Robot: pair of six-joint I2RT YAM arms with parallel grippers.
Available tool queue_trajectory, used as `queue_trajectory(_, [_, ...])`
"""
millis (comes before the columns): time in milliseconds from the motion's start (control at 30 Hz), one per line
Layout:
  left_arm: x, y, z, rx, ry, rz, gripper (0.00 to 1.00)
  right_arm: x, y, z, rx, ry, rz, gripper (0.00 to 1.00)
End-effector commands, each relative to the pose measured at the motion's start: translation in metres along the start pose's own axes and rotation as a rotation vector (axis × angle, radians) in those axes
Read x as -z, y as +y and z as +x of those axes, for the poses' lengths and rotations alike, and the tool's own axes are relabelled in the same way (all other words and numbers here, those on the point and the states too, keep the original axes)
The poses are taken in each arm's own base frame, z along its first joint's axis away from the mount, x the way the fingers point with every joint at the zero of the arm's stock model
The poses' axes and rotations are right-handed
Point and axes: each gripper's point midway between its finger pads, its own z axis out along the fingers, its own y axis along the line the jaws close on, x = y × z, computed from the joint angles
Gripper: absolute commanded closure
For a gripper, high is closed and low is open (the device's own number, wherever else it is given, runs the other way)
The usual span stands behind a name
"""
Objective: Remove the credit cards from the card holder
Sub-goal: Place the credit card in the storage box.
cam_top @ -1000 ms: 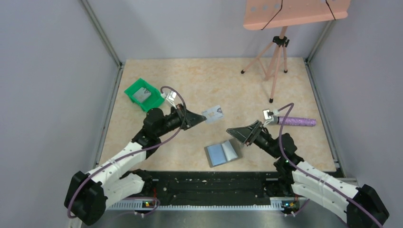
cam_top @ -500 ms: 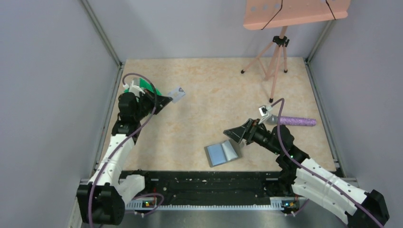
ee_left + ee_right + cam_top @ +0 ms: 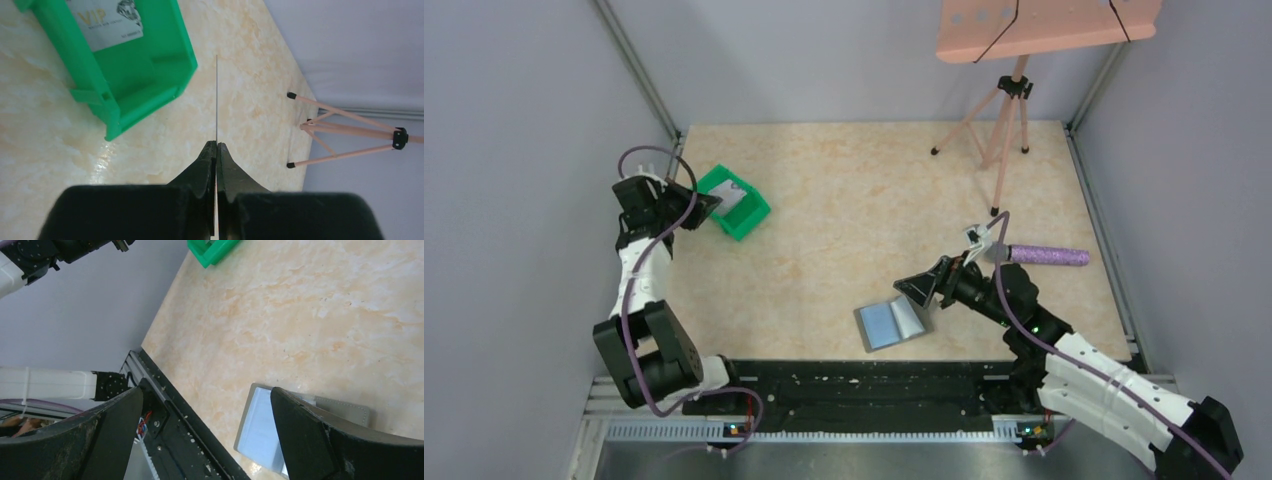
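The card holder (image 3: 892, 323) lies open and flat near the table's front edge, blue-grey inside; in the right wrist view the card holder (image 3: 257, 427) shows partly behind one finger. My right gripper (image 3: 919, 290) hangs well above the table by the card holder's back edge, jaws wide open and empty (image 3: 206, 392). Far left, my left gripper (image 3: 709, 200) is shut on a credit card (image 3: 730, 200) over the green bin (image 3: 749, 222). In the left wrist view that card (image 3: 216, 100) shows edge-on as a thin line sticking out of the gripper (image 3: 216, 145). Another card (image 3: 105, 22), marked VIP, lies inside the bin (image 3: 135, 75).
A purple cylinder (image 3: 1049, 255) lies at the right, just behind my right arm. A pink tripod (image 3: 1004, 130) carrying a pink board (image 3: 1044, 25) stands at the back right. Grey walls close in the table on three sides.
My left arm swung from the table's middle to the far left, carrying the card over the green bin. My right gripper opened wider and edged closer to the card holder.
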Motion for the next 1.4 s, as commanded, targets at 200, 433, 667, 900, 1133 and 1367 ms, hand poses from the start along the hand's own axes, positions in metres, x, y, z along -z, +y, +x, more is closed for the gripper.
queue_trajectory(200, [-0.025,0.032,-0.026,0.032,0.073,-0.036,1.0,-0.008,0.008,-0.025,0.115,-0.045,0.006,0.01])
queue_trajectory(433, [-0.038,0.058,-0.037,0.075,0.049,-0.118,1.0,-0.016,0.01,-0.025,0.1,-0.034,-0.005,0.01])
queue_trajectory(667, [-0.051,0.06,-0.056,0.083,0.022,-0.132,1.0,-0.013,0.013,-0.03,0.101,-0.052,-0.006,0.01])
queue_trajectory(900, [-0.064,0.068,-0.069,0.094,0.017,-0.166,1.0,-0.01,0.016,-0.038,0.115,-0.078,0.0,0.01])
queue_trajectory(1133, [-0.075,0.076,-0.075,0.109,0.007,-0.176,1.0,-0.013,0.017,-0.04,0.112,-0.081,-0.003,0.01])
queue_trajectory(1367, [-0.083,0.089,-0.076,0.116,-0.002,-0.214,1.0,-0.016,0.01,-0.035,0.112,-0.071,0.016,0.01])
